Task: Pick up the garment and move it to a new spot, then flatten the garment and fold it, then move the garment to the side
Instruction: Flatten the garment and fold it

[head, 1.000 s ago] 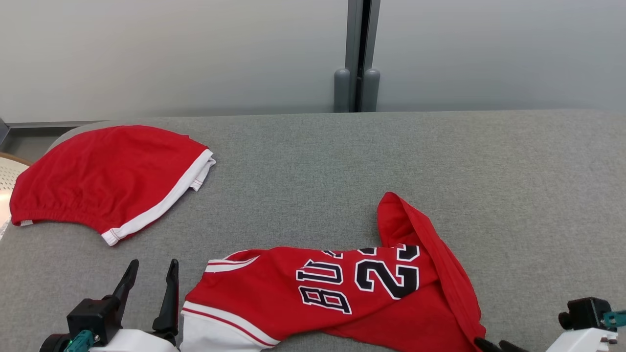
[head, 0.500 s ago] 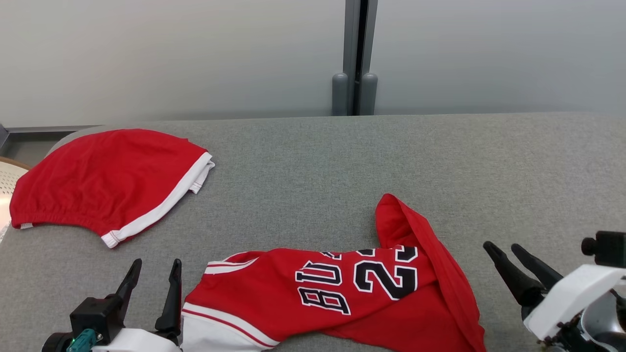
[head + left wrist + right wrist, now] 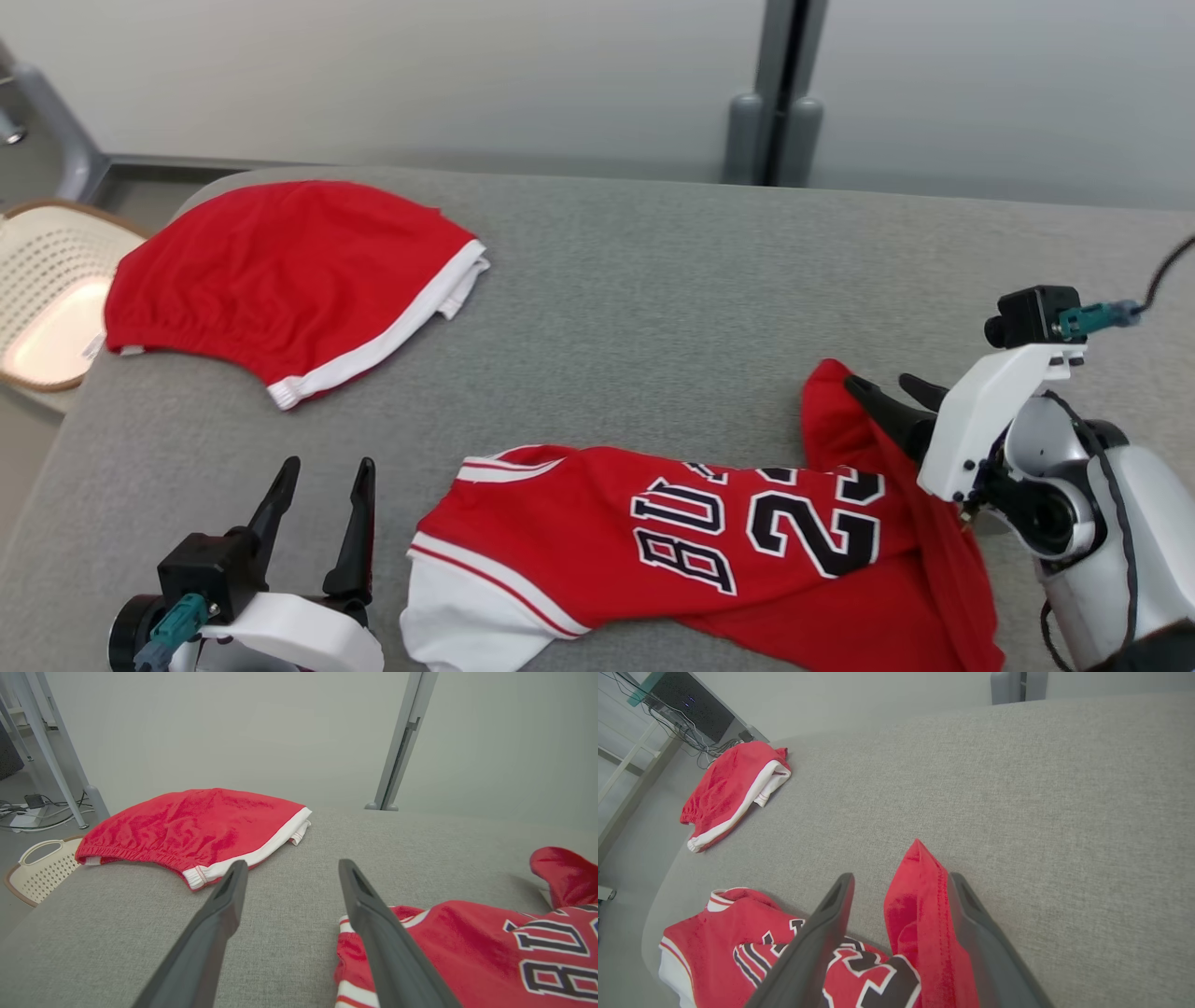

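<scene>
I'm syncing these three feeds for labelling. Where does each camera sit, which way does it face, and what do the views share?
Head view: on the head, facing forward and down at the grey surface, jersey and red shorts; left gripper lower left, right gripper right.
Left wrist view: on the left wrist, facing along its open fingers toward the shorts.
Right wrist view: on the right wrist, facing down its fingers, the jersey's raised fold between them.
Shared: jersey and shorts appear in all three.

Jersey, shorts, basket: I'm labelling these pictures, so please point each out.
Jersey (image 3: 691, 541), head view, on the black lettering.
Shorts (image 3: 280, 271), head view, middle of the red cloth.
Basket (image 3: 47, 266), head view, on its perforated wall.
</scene>
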Robot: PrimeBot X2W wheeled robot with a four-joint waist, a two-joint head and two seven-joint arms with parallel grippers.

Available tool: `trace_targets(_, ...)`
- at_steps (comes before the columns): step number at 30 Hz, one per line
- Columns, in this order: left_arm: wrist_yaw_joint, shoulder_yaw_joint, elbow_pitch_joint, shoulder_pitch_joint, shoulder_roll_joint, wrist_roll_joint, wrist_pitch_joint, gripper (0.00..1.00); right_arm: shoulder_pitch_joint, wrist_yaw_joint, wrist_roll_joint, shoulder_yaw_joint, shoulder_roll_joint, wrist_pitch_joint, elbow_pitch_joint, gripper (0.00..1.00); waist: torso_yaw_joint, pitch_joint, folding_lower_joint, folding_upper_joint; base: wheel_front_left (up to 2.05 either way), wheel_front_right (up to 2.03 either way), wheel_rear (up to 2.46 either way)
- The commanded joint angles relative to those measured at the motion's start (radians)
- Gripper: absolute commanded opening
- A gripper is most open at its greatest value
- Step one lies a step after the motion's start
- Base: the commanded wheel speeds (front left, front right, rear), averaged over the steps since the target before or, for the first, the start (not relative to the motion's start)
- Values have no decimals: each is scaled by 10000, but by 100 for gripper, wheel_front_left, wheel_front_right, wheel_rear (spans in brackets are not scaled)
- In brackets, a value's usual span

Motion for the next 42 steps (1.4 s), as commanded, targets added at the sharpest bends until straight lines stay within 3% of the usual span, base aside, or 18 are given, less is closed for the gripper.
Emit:
trace_targets(1, -53, 3, 82, -174, 18, -21, -55, 100, -254, 0, -160, 20, -156, 176, 343, 100, 354, 177, 0, 0, 0, 0, 0)
trace_targets(8, -142, -65, 471, -239, -164, -99, -269, 100, -893, 0, -608, 233, -388, 1768, 2398, 100, 908, 132, 0, 0, 0, 0, 0)
trace_targets(9, -143, -64, 506, -221, -173, -97, -288, 100, -889, 0, -573, 245, -386, 1895, 2526, 80, 933, 121, 0, 0, 0, 0, 0)
trace_targets(10, -146, -62, 537, -207, -181, -105, -308, 100, -898, 0, -581, 231, -425, 1899, 2600, 31, 954, 118, 0, 0, 0, 0, 0)
trace_targets(11, -157, -66, 565, -206, -195, -115, -315, 100, -894, 0, -616, 228, -487, 1880, 2673, 0, 971, 124, 0, 0, 0, 0, 0)
trace_targets(17, -170, -62, 662, -330, -224, -177, -401, 100, -970, 0, -587, 272, -642, 1357, 2753, 0, 1007, 188, 0, 0, 0, 0, 0)
trace_targets(27, -245, -80, 664, -675, -282, -120, -533, 100, -2796, 0, -416, -583, -601, -2169, 2989, 0, 936, 898, 0, 0, 0, 0, 0)
trace_targets(32, -345, -210, 754, -1113, -441, -56, -576, 100, -4191, 0, -326, -1134, -840, -3429, 3901, 0, 1087, 1646, 0, 0, 0, 0, 0)
trace_targets(37, -433, -285, 926, -1402, -561, -4, -650, 100, -5019, 0, -605, -1414, -1177, -3816, 5312, 0, 1226, 2028, 0, 0, 0, 0, 0)
trace_targets(38, -448, -284, 974, -1458, -573, -1, -650, 100, -5133, 0, -665, -1474, -1201, -3947, 5642, 31, 1230, 2043, 0, 0, 0, 0, 0)
trace_targets(39, -462, -280, 1017, -1493, -584, -5, -671, 100, -5216, 0, -707, -1501, -1163, -4083, 5898, 71, 1222, 2033, 0, 0, 0, 0, 0)
trace_targets(40, -471, -279, 1078, -1492, -589, -5, -690, 100, -5254, 0, -731, -1512, -1085, -4207, 6151, 100, 1201, 1988, 0, 0, 0, 0, 0)
trace_targets(42, -485, -259, 1173, -1476, -581, -22, -710, 100, -5293, 0, -751, -1440, -965, -4481, 6456, 100, 1113, 1850, 0, 0, 0, 0, 0)
